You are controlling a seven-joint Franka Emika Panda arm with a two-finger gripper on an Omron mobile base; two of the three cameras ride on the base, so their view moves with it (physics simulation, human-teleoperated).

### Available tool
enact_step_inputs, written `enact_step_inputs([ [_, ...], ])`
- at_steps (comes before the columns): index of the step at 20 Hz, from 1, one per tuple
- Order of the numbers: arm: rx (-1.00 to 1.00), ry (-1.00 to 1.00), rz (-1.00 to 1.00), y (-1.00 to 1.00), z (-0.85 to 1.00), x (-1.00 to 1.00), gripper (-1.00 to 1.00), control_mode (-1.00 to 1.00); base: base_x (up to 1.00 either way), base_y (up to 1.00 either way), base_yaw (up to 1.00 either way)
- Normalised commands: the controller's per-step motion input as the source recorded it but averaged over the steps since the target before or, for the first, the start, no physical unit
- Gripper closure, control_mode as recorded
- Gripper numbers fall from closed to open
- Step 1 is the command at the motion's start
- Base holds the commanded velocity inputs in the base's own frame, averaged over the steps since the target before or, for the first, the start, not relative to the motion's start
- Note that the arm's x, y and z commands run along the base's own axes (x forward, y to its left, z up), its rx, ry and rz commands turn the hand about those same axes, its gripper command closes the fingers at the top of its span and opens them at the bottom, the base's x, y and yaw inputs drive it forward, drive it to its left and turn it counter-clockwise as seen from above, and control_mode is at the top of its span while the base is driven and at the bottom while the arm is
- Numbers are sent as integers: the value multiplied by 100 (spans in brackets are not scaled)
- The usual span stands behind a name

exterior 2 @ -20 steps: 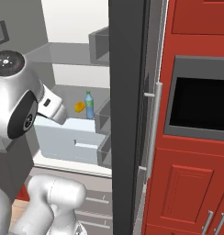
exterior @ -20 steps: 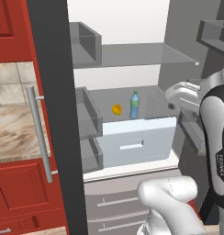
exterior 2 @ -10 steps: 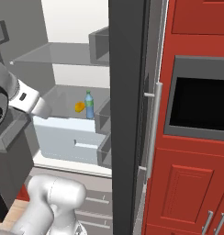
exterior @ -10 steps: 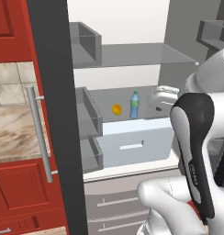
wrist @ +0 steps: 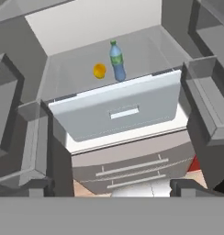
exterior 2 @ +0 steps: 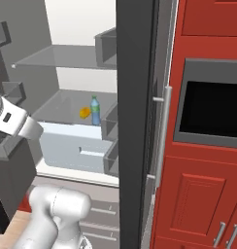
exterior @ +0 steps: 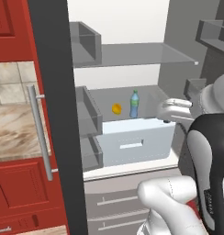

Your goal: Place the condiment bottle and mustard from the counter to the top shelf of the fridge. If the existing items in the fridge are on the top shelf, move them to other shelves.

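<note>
Here the bottle (wrist: 117,65) stands upright beside the orange fruit (wrist: 99,70), ahead of the hand, whose opening I cannot tell.

Flat, even rendered light; slightly soft.

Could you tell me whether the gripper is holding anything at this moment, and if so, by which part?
Nothing is held. In the hand view the gripper is bare, looking down at the fridge drawer; the bottle and the small orange item stand apart on the shelf behind it.
</note>
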Motion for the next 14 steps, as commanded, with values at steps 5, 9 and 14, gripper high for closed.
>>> enact_step_inputs([
  [5,0,0,0,0,0,0,-100,100,-90,34,7],
  [9,0,0,0,0,0,0,-100,100,-38,62,10],
  [14,0,0,0,0,0,0,-100,100,-4,99,9],
])
